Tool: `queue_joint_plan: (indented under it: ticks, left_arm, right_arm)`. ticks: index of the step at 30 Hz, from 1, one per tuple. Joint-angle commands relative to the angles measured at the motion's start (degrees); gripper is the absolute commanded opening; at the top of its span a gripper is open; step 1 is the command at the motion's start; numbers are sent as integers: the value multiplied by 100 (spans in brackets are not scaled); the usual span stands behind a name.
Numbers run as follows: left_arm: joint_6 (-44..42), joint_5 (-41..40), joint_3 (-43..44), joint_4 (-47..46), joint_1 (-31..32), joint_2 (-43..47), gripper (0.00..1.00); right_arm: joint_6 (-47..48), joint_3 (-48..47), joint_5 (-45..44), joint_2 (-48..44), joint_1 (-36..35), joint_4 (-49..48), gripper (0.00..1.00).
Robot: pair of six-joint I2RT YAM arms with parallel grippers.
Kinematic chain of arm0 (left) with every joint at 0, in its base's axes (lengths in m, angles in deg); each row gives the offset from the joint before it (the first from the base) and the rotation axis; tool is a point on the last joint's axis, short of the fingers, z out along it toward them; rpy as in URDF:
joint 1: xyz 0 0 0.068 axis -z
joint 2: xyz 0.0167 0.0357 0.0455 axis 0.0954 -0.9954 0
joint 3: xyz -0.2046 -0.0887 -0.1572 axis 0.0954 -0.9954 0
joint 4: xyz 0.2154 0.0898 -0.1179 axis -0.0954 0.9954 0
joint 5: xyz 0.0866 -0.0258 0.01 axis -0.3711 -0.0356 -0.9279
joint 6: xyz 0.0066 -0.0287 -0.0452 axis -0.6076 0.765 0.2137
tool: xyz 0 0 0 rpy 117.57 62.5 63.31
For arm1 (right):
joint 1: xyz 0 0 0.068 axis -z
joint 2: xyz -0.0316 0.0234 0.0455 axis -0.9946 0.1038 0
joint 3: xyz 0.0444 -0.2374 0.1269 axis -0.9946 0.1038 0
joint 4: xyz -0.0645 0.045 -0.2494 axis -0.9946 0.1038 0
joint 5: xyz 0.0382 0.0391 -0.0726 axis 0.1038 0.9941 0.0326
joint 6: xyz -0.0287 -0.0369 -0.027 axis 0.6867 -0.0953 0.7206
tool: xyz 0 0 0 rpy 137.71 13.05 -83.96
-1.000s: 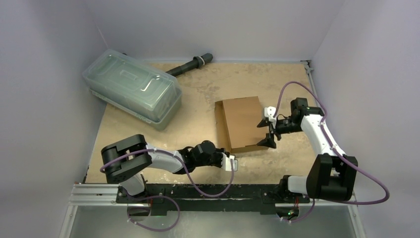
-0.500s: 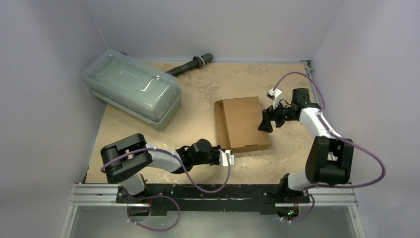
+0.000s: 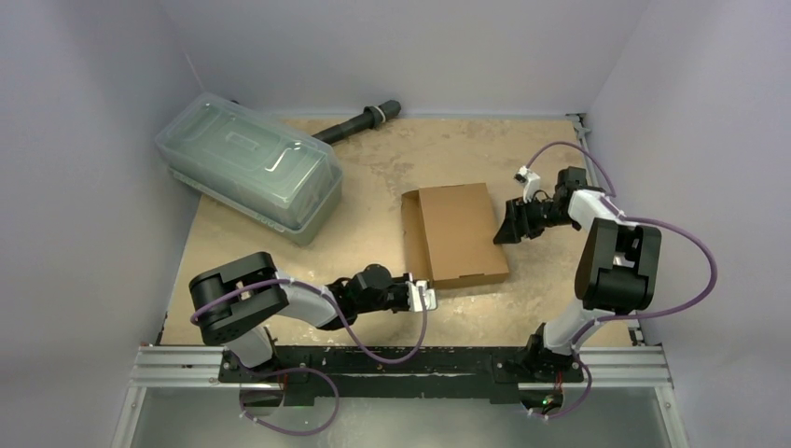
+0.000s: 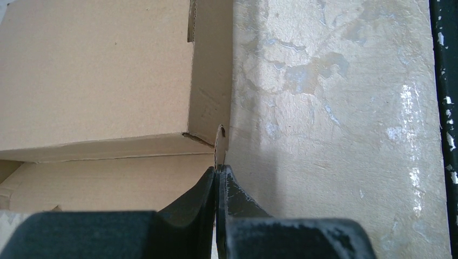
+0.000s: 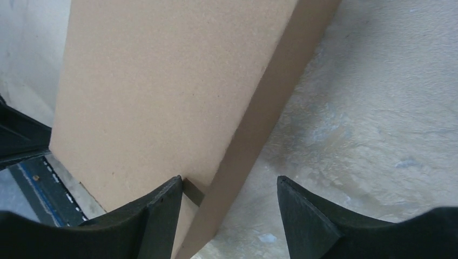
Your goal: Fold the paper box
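The paper box (image 3: 455,233), plain brown cardboard, lies flat-topped in the middle of the table. My left gripper (image 3: 424,297) sits low at its near left corner. In the left wrist view the left gripper (image 4: 220,168) is shut, its tips pinching a thin cardboard tab (image 4: 220,143) that sticks out from the paper box (image 4: 97,70) at that corner. My right gripper (image 3: 508,224) is at the box's right edge. In the right wrist view the right gripper (image 5: 229,178) is open, with one finger (image 5: 162,210) over the paper box (image 5: 162,81) top panel and the other over the table.
A clear greenish plastic lidded container (image 3: 247,168) stands at the back left. A black cylindrical tool (image 3: 359,123) lies behind it near the back wall. Walls close in on three sides, and the arms' metal rail (image 3: 401,359) runs along the near edge.
My right gripper has moved slightly further back along the box's right edge, and its jaws have narrowed a little. My left gripper, still shut, has shifted slightly left.
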Motion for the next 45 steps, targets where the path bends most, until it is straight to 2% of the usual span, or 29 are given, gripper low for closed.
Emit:
queue_joint_plan:
  ticks: [1,11,22,29,36,45]
  left_arm:
    - [296,181,-135,-539,-53,-46,0]
    - [656,224,-413,-1214,-138,-125,0]
    - [1155,310,-684,-2053,-286,-325,0]
    - [1630,475,-632,-2245,-449,-424,0]
    - [1915,586,-490,-2164,-570,-450,0]
    - [1935,575,-72,-1297,-605,-361,0]
  right_arm:
    - [86,-246,224,157,27,227,64]
    - [62,-254,13,337,58,189,50]
    - [7,-203,-220,340,62,95,46]
    - [30,-193,-266,339,62,112,45]
    - [63,-192,-277,333,62,125,45]
    - [96,-201,-294,333,62,166,45]
